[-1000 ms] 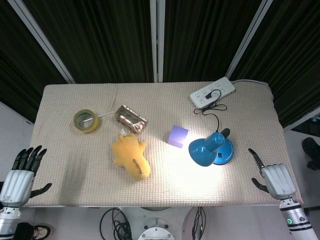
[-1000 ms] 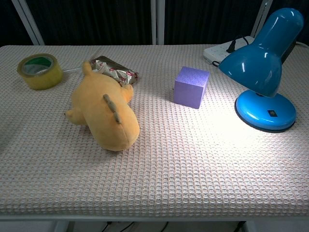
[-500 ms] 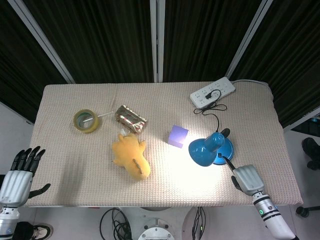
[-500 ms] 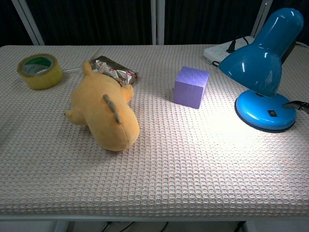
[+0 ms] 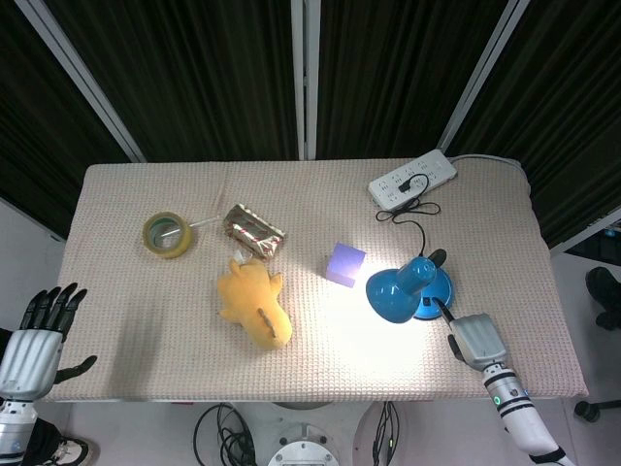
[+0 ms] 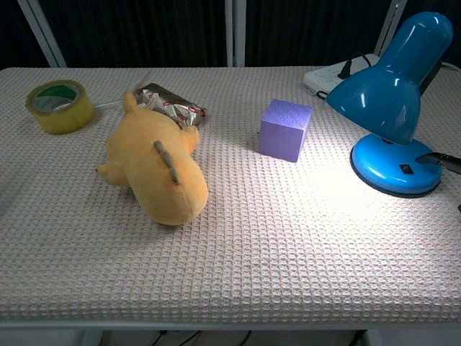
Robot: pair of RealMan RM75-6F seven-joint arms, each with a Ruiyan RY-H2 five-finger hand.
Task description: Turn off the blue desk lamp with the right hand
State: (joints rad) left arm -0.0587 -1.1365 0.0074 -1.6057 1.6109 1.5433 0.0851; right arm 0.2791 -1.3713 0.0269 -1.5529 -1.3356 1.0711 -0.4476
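Observation:
The blue desk lamp (image 5: 393,293) stands right of centre, lit, and throws a bright patch on the cloth. Its round base (image 6: 395,167) carries a small dark switch (image 6: 407,169). My right hand (image 5: 473,340) lies at the front right of the table, just in front of the base. One dark finger (image 6: 444,161) stretches out to the base's right rim, a little right of the switch, while the others look curled in. It holds nothing. My left hand (image 5: 39,335) hangs off the table's front left corner with its fingers spread and empty.
A purple cube (image 5: 345,263) sits just left of the lamp. A yellow plush toy (image 5: 254,306), a foil packet (image 5: 253,229) and a tape roll (image 5: 166,234) lie further left. The lamp's cord runs to a white power strip (image 5: 411,178) at the back right.
My right hand has come in from the table's front right corner to the lamp base, and its finger now lies at the base's rim. The lamp stays lit. The left hand has barely moved.

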